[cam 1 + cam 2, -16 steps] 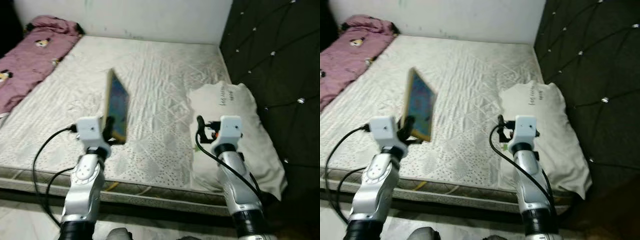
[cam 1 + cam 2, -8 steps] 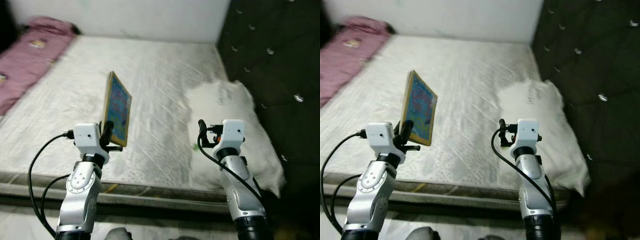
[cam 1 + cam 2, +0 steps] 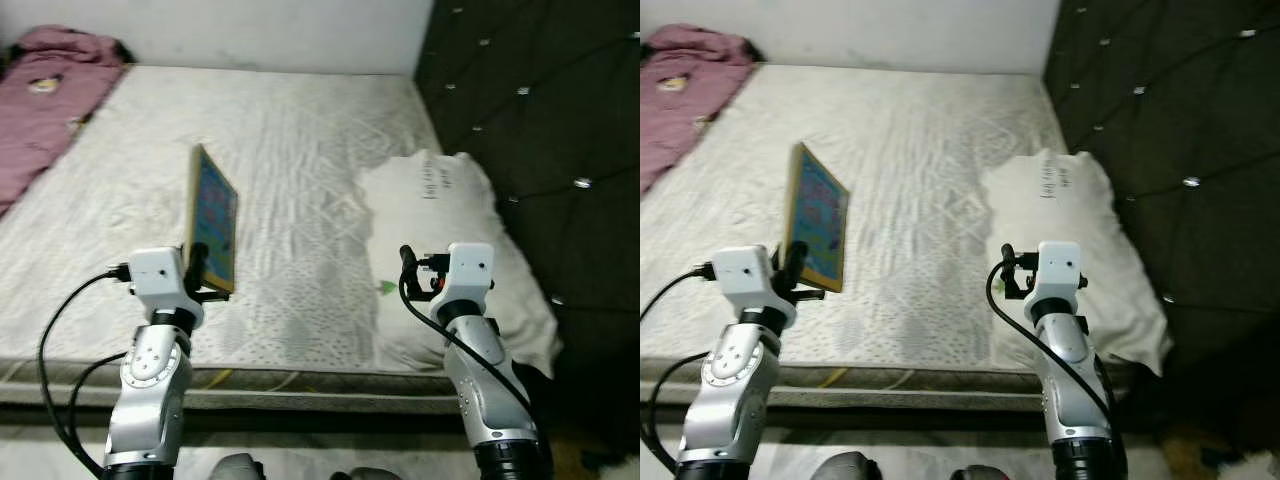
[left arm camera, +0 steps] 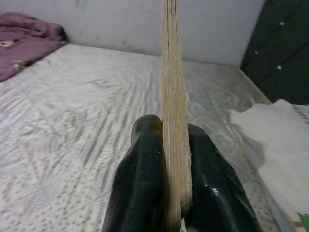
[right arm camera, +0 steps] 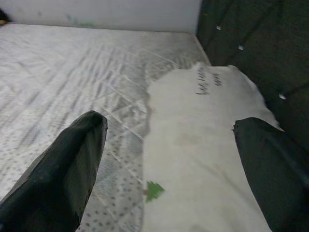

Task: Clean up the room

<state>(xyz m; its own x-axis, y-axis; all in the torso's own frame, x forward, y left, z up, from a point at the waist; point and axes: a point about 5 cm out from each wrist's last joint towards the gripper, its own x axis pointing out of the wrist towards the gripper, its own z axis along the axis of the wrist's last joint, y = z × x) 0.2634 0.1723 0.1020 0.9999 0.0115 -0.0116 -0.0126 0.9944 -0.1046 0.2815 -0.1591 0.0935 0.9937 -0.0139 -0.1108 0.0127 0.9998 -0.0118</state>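
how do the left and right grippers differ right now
The left gripper is shut on the colourful book, held upright on edge above the mattress; the right gripper is open and empty. The left is over bare mattress, the right over the white pillow. Both are raised at the bed's near edge.

we see our left arm (image 3: 150,400) rising from the lower left of the head view, forearm nearly vertical, its white wrist block at the top. our left gripper (image 4: 175,159) stands just above that block, its two black fingers (image 4: 140,183) pressed flat against either face of a thin board book (image 3: 212,220), which they hold upright on its edge. our right arm (image 3: 490,400) rises from the lower right, leaning slightly inward. our right gripper (image 5: 178,159) points forward at lower centre right, its fingers (image 5: 63,169) spread wide apart with nothing between them.
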